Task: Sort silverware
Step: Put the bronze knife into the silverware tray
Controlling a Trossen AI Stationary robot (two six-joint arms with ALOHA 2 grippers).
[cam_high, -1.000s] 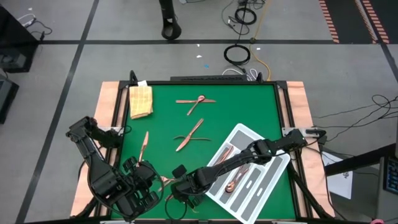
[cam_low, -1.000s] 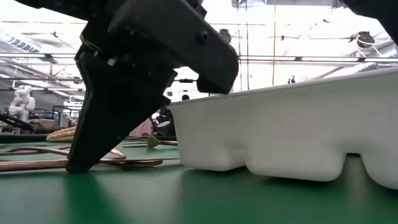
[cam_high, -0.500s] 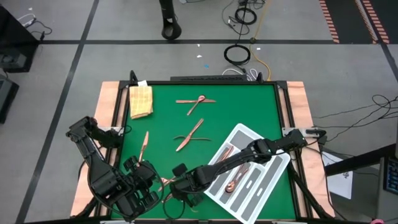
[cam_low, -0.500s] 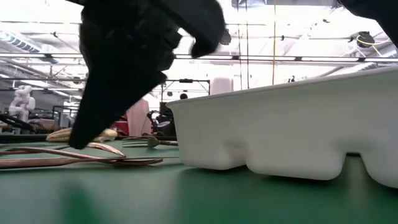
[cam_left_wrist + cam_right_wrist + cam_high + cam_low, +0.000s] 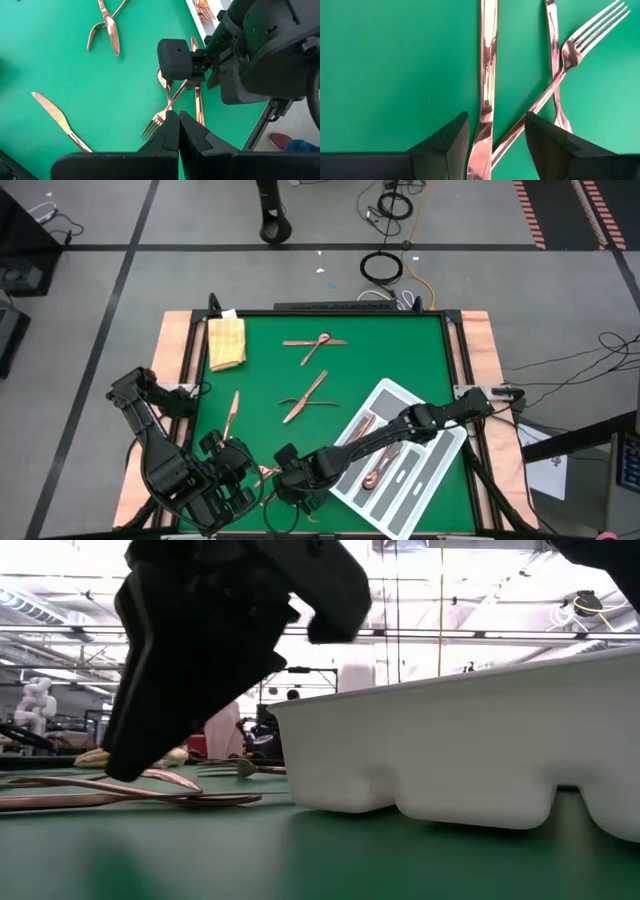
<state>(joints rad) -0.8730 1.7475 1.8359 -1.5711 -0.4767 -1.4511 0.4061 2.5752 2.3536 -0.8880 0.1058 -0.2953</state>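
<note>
Our right gripper [image 5: 493,137] has just spread its fingers partway, straddling a knife [image 5: 487,75] whose length runs straight ahead between them; left gripper [image 5: 178,131] waits shut nearby.

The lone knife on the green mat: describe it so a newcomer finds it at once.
Start at the yellow cloth in the mat's far left corner. Come towards the left arm: the knife lies alone there, touching nothing, whereas the other loose cutlery lies in crossed clusters.

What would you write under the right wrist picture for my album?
Right tool open over a copper knife, beside a crossed fork.
</note>
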